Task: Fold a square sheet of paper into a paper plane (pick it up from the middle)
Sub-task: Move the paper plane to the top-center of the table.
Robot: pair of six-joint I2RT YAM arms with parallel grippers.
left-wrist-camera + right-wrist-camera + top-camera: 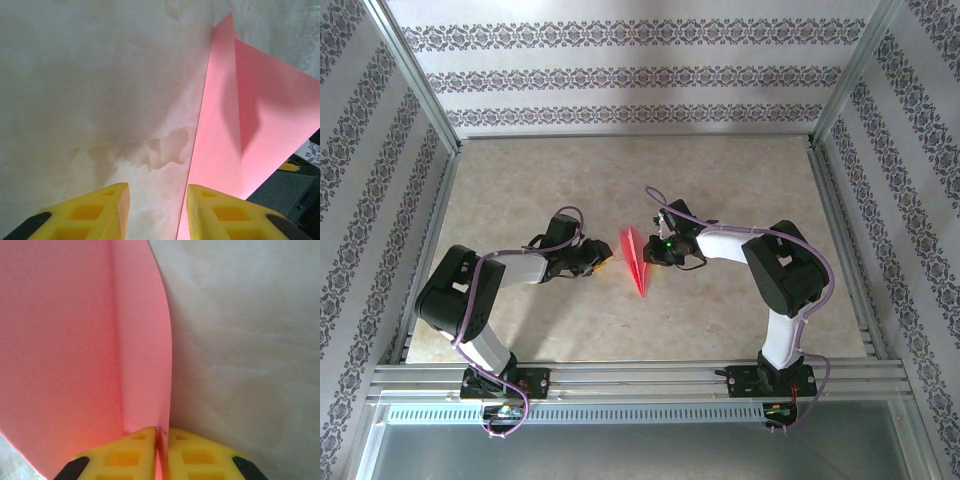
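The pink-red square sheet of paper is folded into a slim pointed paper plane [637,260] that lies mid-table, its tip toward the near edge. My right gripper [656,250] comes at it from the right. In the right wrist view the yellow fingers [135,450] are shut on a raised fold of the paper plane [75,340], with the gripper [161,431] at its edge. My left gripper [601,263] rests just left of the plane. It stands open [157,189] over bare table, and its right finger [220,210] sits at the edge of the paper plane [250,115].
The beige marbled tabletop [740,180] is framed by aluminium rails [620,378] at the near edge and sides, with patterned walls behind. Both arms reach inward toward the centre, their bases at the near rail.
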